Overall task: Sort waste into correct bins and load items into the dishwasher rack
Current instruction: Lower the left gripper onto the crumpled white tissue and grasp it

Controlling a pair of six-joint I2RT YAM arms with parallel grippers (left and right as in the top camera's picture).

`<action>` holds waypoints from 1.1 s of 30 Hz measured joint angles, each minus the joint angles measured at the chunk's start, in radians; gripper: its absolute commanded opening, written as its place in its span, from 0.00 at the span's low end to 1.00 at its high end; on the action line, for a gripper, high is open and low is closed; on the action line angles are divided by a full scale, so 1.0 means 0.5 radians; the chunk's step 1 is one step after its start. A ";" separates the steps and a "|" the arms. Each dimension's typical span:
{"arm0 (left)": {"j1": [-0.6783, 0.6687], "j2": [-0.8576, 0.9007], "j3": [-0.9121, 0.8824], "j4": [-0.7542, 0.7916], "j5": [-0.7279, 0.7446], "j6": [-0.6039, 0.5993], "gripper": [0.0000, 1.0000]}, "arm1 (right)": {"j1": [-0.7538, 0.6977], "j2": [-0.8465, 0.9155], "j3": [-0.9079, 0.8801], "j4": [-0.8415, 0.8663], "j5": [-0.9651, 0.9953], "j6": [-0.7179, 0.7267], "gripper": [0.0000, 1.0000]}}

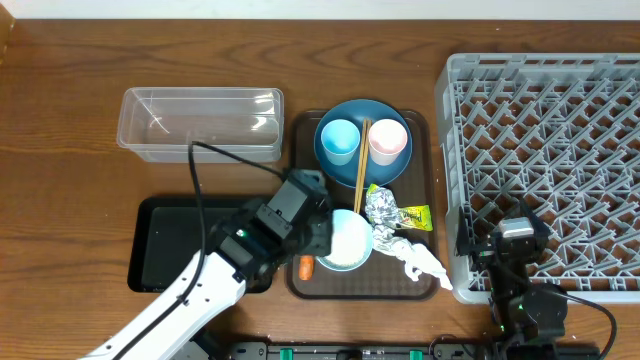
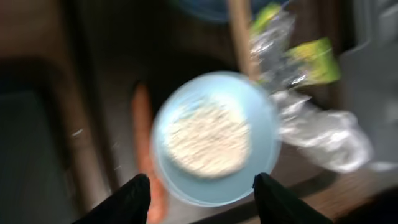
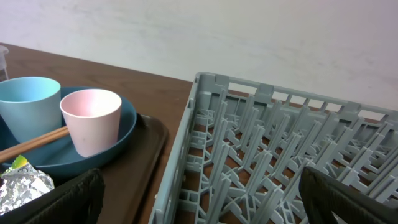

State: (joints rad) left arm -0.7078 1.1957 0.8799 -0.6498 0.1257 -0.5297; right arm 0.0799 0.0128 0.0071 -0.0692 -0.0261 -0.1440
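**Overhead:** The left arm (image 1: 215,275) stretches over the brown serving tray (image 1: 420,175). The left jaws sit at the left rim of the pale bowl (image 1: 350,240), which stands at the tray's near edge between the carrot piece (image 1: 305,267) and the crumpled foil (image 1: 380,207). This arm is plainly the nearer one to the bowl. The right jaws hang well apart from it, over the near-left corner of the dishwasher rack (image 1: 545,110).

Counted on the tray:
- one bowl
- one dark-blue plate (image 1: 340,170), carrying one light-blue cup (image 1: 338,138) and one pink cup (image 1: 388,140)
- one pair of chopsticks (image 1: 360,160), long axis running far-to-near across the plate
- one foil ball
- one yellow-green wrapper (image 1: 413,215)
- one white tissue (image 1: 415,258)
- one carrot piece

Two bins stand on the tabletop left of the tray, a clear tub (image 1: 200,122) and a black tray (image 1: 170,245). There is one rack.

**Left wrist:** The picture is blurred. The bowl lies dead ahead, and being round it has no long axis to line up with. It holds a patch of white rice (image 2: 208,140). The left jaws stand partly open, with a dark fingertip on either side of the bowl's near rim. They do not pinch it.

**Right wrist:** The right jaws are spread wide and hold nothing. The rack fills the view ahead and to the right, and both cups stand on the plate to the left.
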 measured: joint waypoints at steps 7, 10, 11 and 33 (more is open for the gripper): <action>-0.272 0.097 0.014 0.379 0.027 -0.249 0.60 | 0.000 0.000 0.000 -0.001 0.000 0.000 0.99; -0.393 0.252 0.018 0.607 0.046 -0.368 0.63 | 0.000 0.000 0.000 0.000 0.000 0.000 0.99; -0.424 0.311 0.018 0.662 0.050 -0.415 0.63 | 0.000 0.000 0.000 0.000 0.000 0.000 0.99; -0.677 0.690 0.018 0.832 -0.021 -0.969 0.69 | 0.000 0.000 0.000 0.000 0.000 0.000 0.99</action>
State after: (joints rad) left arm -1.0462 1.5410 0.8886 -0.2340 0.1154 -1.0142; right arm 0.0799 0.0128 0.0071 -0.0692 -0.0261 -0.1440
